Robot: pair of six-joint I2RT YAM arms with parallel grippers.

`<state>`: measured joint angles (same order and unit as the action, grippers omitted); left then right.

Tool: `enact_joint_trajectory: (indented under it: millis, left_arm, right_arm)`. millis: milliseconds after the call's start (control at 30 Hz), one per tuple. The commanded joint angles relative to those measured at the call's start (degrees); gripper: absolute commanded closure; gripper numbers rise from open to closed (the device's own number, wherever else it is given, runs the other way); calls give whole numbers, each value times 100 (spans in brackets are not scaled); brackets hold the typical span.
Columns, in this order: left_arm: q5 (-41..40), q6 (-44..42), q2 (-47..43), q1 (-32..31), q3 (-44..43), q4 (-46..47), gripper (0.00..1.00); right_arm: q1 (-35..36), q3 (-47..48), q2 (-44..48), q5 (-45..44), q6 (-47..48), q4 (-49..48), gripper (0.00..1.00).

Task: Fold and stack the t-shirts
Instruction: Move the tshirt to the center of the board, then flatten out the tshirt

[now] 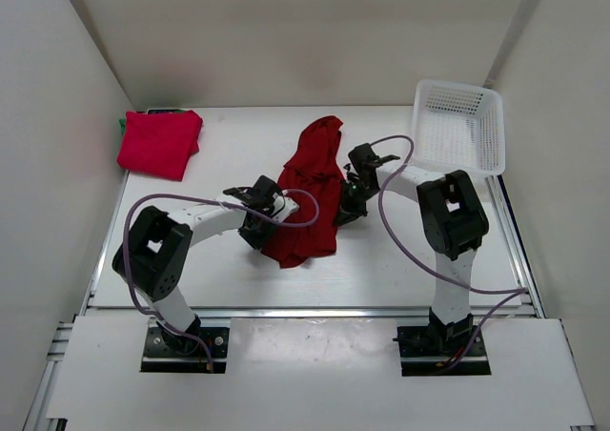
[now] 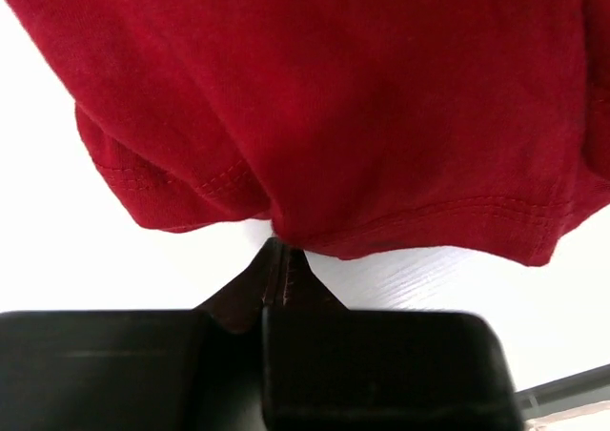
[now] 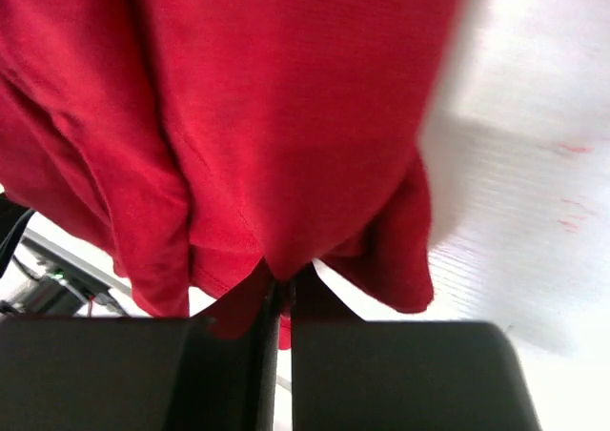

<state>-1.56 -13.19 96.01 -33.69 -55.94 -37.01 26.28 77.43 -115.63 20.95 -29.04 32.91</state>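
A crumpled red t-shirt (image 1: 307, 191) lies stretched across the middle of the table between both arms. My left gripper (image 1: 270, 212) is shut on its left edge; in the left wrist view the hem (image 2: 381, 223) is pinched at the fingertips (image 2: 283, 259). My right gripper (image 1: 345, 205) is shut on the shirt's right edge, where the cloth (image 3: 286, 145) bunches into the closed jaws. A folded red t-shirt (image 1: 159, 142) lies at the far left corner, on top of a green one (image 1: 124, 123) of which only a sliver shows.
A white mesh basket (image 1: 459, 126) stands at the far right corner, open side up. White walls close in the table on three sides. Purple cables loop from both arms over the table.
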Motion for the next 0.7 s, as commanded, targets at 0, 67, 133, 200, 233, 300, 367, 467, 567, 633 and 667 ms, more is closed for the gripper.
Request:
enact_joint_trajectory:
  millis: [0,67,133,200,233,300,367,467,567,633,667]
  left_arm:
    - [130,10,-363,213,-48,-7,100]
    - [295,-8,-460,450,-127,-157,100]
    - [454,-78,-670,836,-153,-375,100]
    - [446,-192,-854,1127,-92,-482,100]
    - [455,-297,-1003,1293,-31,-534,100]
    - [263,-525,-1153,1514,83,-631,100]
    - [166,-613,-1364,1515,189,-736,100]
    - [287,-676,-1567,1445,390,-929,100]
    - [499,-633,-1638,1436,584,-1000,100]
    - [560,-580,-1664,1436,646,-1036,100]
    - [648,-588,-1621,1410,646,-1062,100]
  right_arm:
    - [-237,-359,338,357,-111,-118,100]
    - [-447,-719,681,357,-164,-30,100]
    - [-614,-1306,1268,261,-199,101,100]
    - [-878,-1877,1795,156,-295,329,100]
    - [-1105,-2281,2190,138,-383,391,100]
    - [-1536,-2817,2718,85,-427,645,100]
    - [-1748,-3285,3317,-46,-410,900,100]
    - [-1951,-3576,3731,-275,-410,1349,91]
    - [-1864,-3516,3907,-477,-401,1613,69]
    - [-1697,-3219,3873,-828,-392,1894,61]
    - [-1566,-2947,3829,-890,-323,1973,58]
